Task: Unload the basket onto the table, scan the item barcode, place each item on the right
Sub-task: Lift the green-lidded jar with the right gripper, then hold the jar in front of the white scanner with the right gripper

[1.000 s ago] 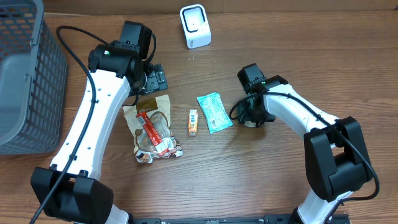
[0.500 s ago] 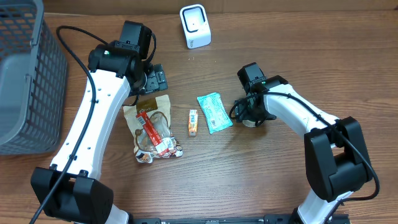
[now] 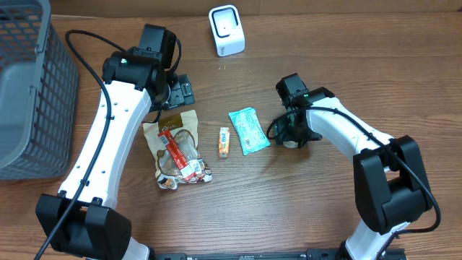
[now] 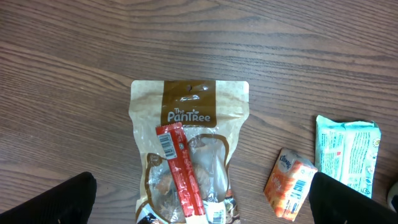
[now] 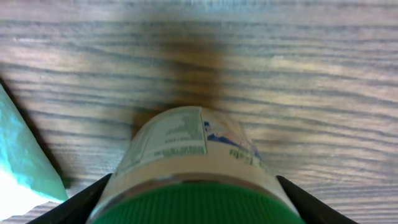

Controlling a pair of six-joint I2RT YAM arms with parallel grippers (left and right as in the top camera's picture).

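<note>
here the right fingers (image 5: 73, 202) straddle a green-capped bottle (image 5: 186, 146) on the tabletop (image 3: 238, 209), just right of a teal packet (image 3: 248, 130); whether they press on it or only flank it i cannot tell. the left fingers (image 4: 56, 199) are spread wide and empty above a brown snack pouch (image 4: 186, 118) with a red stick (image 4: 180, 171) lying on it. an orange packet (image 4: 291, 183) lies between pouch and teal packet. the white scanner (image 3: 226, 30) stands well apart at the far edge.
</note>
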